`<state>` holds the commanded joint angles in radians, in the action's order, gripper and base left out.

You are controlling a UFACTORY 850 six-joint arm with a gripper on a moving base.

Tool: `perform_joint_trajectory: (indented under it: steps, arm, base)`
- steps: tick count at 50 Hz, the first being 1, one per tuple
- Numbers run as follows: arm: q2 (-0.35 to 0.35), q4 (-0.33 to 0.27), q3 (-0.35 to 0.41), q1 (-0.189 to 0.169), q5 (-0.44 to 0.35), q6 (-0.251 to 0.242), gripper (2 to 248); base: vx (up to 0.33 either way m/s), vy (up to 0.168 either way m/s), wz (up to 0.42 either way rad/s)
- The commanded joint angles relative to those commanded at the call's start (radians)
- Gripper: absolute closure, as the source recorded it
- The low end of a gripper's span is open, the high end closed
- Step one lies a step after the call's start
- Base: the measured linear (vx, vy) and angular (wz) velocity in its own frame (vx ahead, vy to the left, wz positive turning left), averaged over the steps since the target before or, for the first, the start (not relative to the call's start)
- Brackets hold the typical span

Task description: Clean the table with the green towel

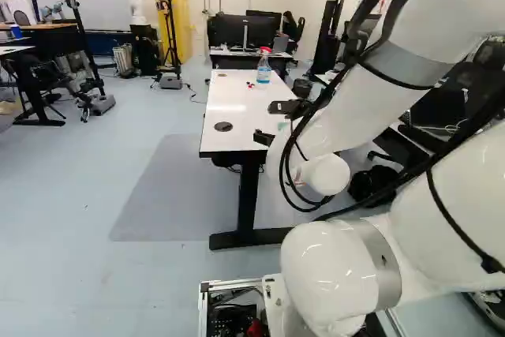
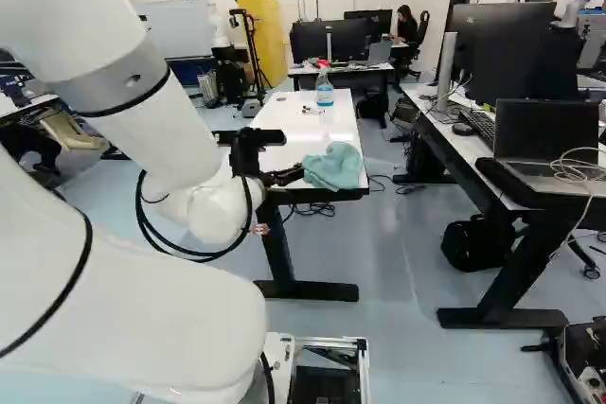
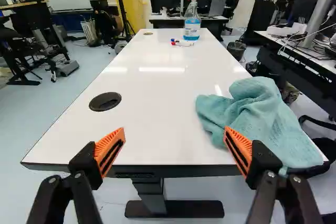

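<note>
In the right base view, my gripper [image 2: 292,176] is at the near end of the white table, close beside the green towel [image 2: 333,167]. The wrist view shows the gripper [image 3: 174,129] open, its orange-padded fingers wide apart with nothing gripped between them. Crumpled in a heap, the towel [image 3: 257,111] lies at the near corner of the table [image 3: 152,98], ahead of and beside one finger, which overlaps its edge in the view; contact cannot be told. Part of the towel reaches the table's edge.
A spray bottle [image 3: 192,24] with a red head stands toward the table's far end, with markers [image 3: 181,43] just before it. A dark round grommet [image 3: 105,101] is set in the tabletop. Another desk [image 2: 473,153] with a laptop and monitor stands alongside.
</note>
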<state>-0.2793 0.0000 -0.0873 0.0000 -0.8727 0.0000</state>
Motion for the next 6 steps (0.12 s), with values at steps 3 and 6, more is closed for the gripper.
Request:
perform_joint_trajectory:
  steps: [3, 6]
  arm:
    - [0.000, 0.000, 0.000, 0.000, 0.000, 0.000, 3]
    - [0.000, 0.000, 0.000, 0.000, 0.000, 0.000, 3]
  base:
    - [0.000, 0.000, 0.000]
    - [0.000, 0.000, 0.000]
